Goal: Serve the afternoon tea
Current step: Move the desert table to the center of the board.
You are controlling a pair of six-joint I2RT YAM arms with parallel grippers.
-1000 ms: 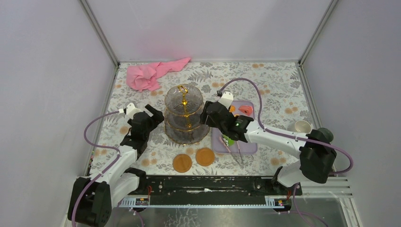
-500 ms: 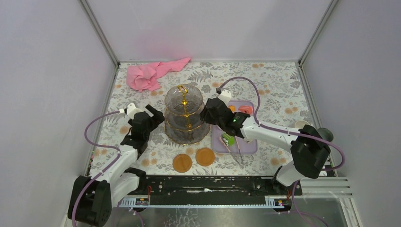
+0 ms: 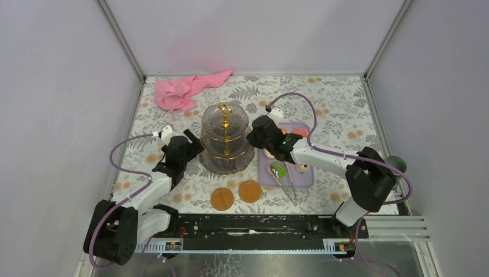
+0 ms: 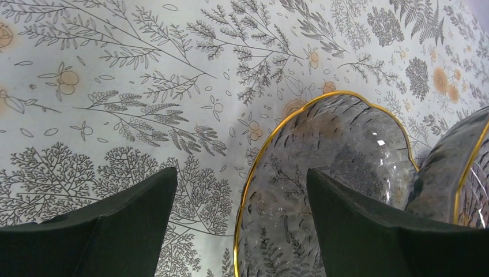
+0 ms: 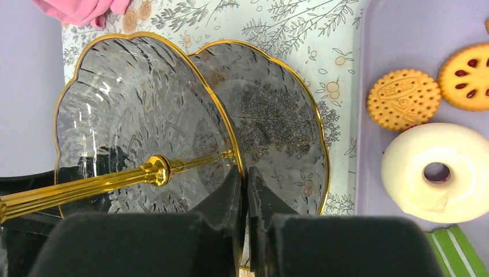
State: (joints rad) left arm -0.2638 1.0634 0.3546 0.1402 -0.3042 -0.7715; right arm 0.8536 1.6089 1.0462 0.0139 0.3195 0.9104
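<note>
The three-tier glass stand (image 3: 226, 138) with its gold stem (image 5: 86, 187) stands mid-table. My right gripper (image 5: 244, 173) is shut on the gold rim of its middle tier (image 5: 138, 104), reaching in from the stand's right side (image 3: 254, 137). My left gripper (image 4: 242, 179) is open at the stand's left side (image 3: 193, 143), one finger (image 4: 115, 225) over the tablecloth, the other over the bottom tier (image 4: 340, 150), with the rim between them. Two brown coasters (image 3: 222, 199) lie on the table in front. A white doughnut (image 5: 438, 173), a biscuit (image 5: 403, 99) and a green cake (image 3: 279, 169) sit on the lilac tray (image 3: 305, 180).
A pink cloth (image 3: 181, 92) lies crumpled at the back left. A grey-green mug (image 3: 396, 163) stands at the right edge beside my right arm's elbow. Pink tongs (image 3: 290, 190) rest on the tray's near end. Walls close the table on three sides.
My right gripper has closed onto the stand's middle-tier rim after shifting slightly back. The left gripper has edged closer to the stand's bottom tier and stays open.
</note>
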